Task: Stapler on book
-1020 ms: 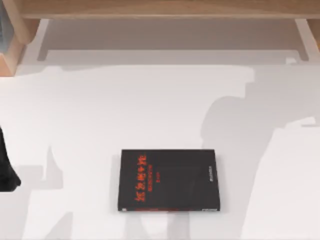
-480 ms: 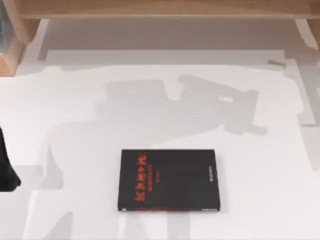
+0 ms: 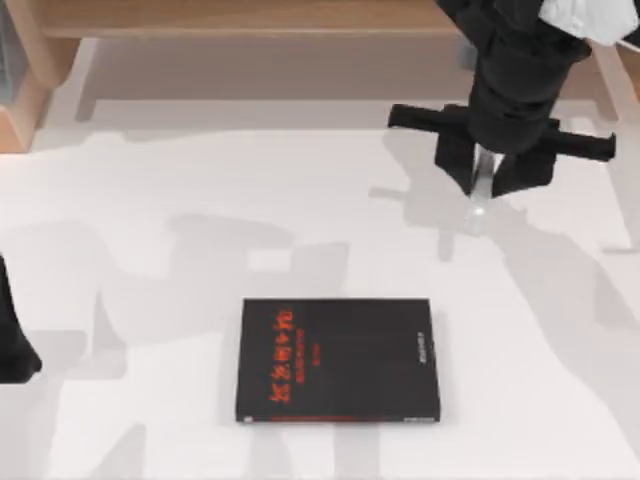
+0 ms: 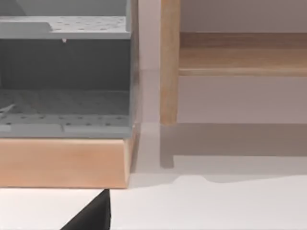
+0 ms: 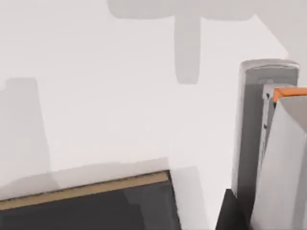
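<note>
The black book (image 3: pixel 338 360) with red characters lies flat near the table's front, middle. My right gripper (image 3: pixel 487 178) hangs above the back right of the table, shut on the pale grey stapler (image 3: pixel 480 203), which pokes out between its black fingers toward the book. It is well behind the book and to its right, apart from it. The right wrist view has the stapler (image 5: pixel 256 139) close up with an orange part at its top, and a corner of the book (image 5: pixel 96 206) below it. My left arm (image 3: pixel 12 340) stays parked at the table's left edge.
A wooden shelf unit with grey perforated compartments (image 4: pixel 64 96) stands at the back left. A wooden rail (image 3: pixel 250 18) runs along the back edge. White tabletop (image 3: pixel 150 200) stretches between the book and the shelf.
My right arm has come into the top view from the back right with the stapler in its grip; before, only its shadow crossed the table. The book and left arm have not moved.
</note>
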You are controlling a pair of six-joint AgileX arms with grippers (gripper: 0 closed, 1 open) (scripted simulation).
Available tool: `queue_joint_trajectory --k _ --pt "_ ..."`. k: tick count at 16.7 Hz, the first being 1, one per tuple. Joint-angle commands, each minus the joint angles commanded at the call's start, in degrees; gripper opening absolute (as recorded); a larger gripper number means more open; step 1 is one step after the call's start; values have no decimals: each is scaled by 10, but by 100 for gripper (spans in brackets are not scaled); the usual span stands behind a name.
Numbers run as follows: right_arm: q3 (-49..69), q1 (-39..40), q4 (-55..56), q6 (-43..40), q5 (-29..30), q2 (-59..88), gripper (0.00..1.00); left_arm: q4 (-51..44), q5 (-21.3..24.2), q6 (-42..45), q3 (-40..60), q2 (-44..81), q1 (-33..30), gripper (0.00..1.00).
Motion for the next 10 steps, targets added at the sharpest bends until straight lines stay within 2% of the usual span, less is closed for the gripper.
queue_joint_trajectory --k 6,10 --pt "-51 173 53 77 6 29 0 0 0 0 0 0 0 100" --pt "-61 214 68 94 6 39 0 0 0 0 0 0 0 100"
